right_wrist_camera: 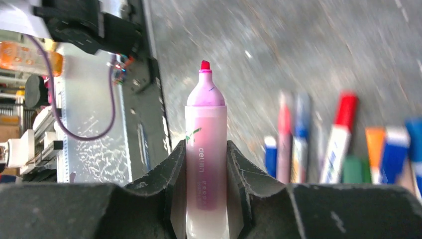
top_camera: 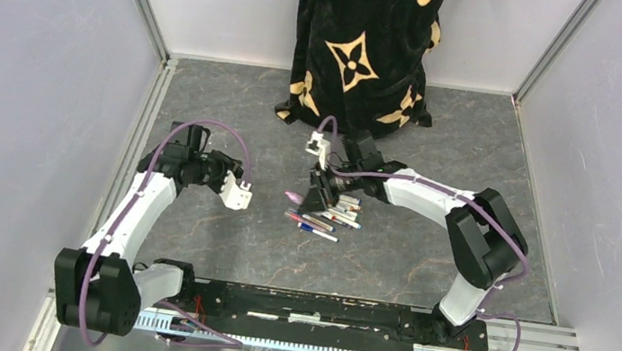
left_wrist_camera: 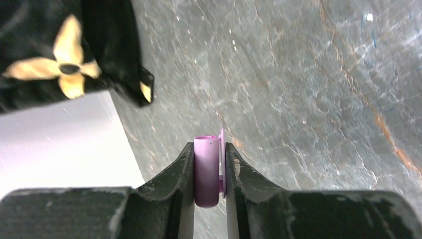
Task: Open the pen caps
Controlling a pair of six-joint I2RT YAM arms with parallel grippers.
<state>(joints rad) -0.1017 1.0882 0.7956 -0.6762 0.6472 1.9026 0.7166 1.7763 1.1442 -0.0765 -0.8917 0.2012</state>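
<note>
The left gripper [left_wrist_camera: 208, 149] pinches one pink cap [left_wrist_camera: 206, 174] between its fingers. The right gripper [right_wrist_camera: 205, 147] clamps one pink pen [right_wrist_camera: 205, 114], its red tip bare. Both arms bend inward at the elbow. Just beyond the right gripper lies a cluster of pens [top_camera: 331, 217], too crowded to count.

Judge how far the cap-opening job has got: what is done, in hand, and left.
Done: the pink pen is uncapped, its tip bare. In hand: the right gripper holds that pen, and the left gripper holds a pink cap. Left: the other pens lying nearby appear still capped.
</note>
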